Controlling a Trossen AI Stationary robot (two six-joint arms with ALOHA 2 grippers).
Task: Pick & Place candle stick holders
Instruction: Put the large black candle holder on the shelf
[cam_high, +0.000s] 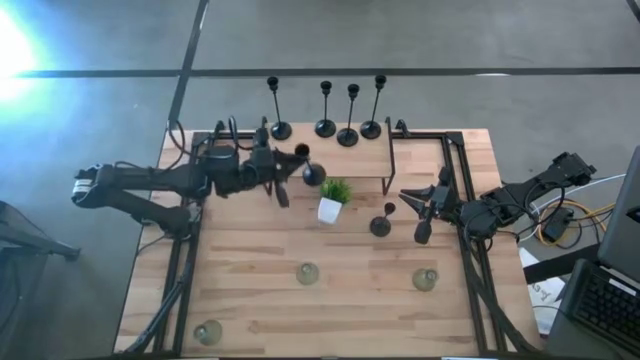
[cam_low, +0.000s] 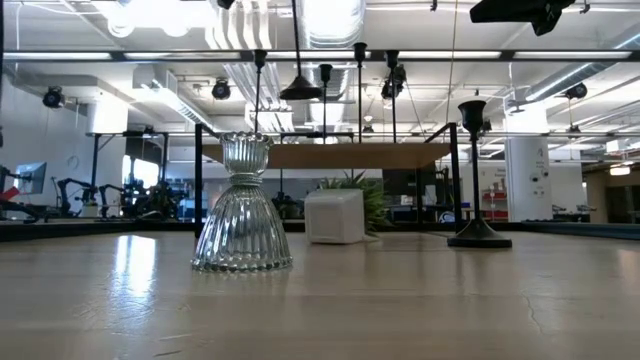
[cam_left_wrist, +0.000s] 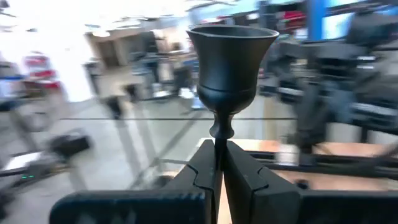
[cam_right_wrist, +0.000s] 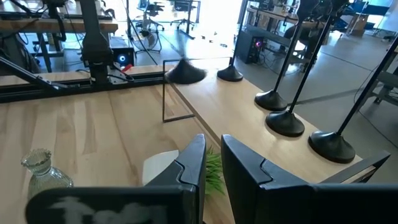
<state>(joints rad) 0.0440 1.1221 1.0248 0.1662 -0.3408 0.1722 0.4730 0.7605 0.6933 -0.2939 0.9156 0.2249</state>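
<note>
My left gripper (cam_high: 290, 165) (cam_left_wrist: 219, 149) is shut on a black candle stick holder (cam_high: 308, 165), held over the raised shelf's near edge. Its round base (cam_low: 300, 92) hangs high above the table. Several more black holders (cam_high: 325, 127) stand on their bases along the shelf's far edge. Another black one (cam_high: 381, 225) (cam_low: 475, 175) stands on the table. Glass holders (cam_high: 307, 272) (cam_high: 425, 279) (cam_high: 208, 332) stand nearer the front. My right gripper (cam_high: 425, 215) (cam_right_wrist: 213, 165) waits at the right, open by a narrow gap, with nothing between its fingers. My left gripper pinches the holder's thin stem (cam_left_wrist: 219, 142) just under the cup (cam_left_wrist: 231, 59) between its two fingers. The fingers come level from the table's left and lie across the stem. The holder hangs roughly upright, cup up, with its base lifted clear of table and shelf.
A small green plant in a white pot (cam_high: 333, 200) (cam_low: 335, 215) stands mid-table, just below the held holder. The shelf (cam_low: 340, 155) rests on thin black frame legs (cam_high: 388, 160). A laptop (cam_high: 600, 300) and cables lie off the table's right edge.
</note>
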